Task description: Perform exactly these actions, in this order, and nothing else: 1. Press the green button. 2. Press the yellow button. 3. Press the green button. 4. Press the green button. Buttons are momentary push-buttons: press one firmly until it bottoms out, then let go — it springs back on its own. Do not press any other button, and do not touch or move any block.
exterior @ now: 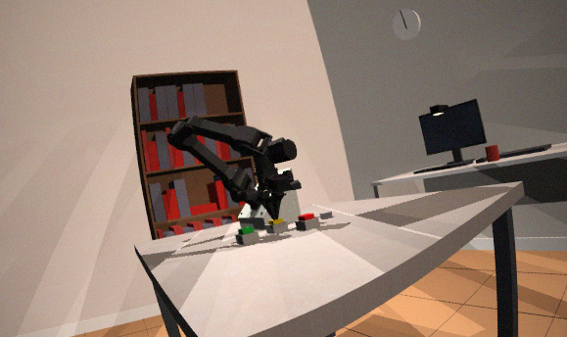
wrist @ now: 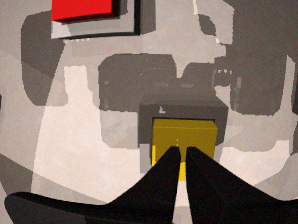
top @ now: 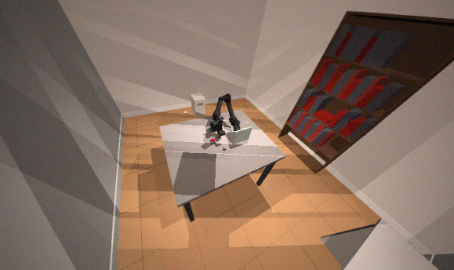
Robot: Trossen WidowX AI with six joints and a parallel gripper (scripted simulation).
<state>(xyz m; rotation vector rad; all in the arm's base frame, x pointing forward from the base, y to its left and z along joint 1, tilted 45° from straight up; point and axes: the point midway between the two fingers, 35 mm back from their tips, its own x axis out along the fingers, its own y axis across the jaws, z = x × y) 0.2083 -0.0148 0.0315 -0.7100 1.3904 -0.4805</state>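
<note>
The gripper is closed with nothing in it, and its tips are right over the yellow button. I can't tell if they touch it. The green button is on one side and the red button on the other, all on the desk. My guess is that the first green press is done and yellow is now. Then green needs two more pushes. No button looks pushed in, so I can't be sure.
</note>
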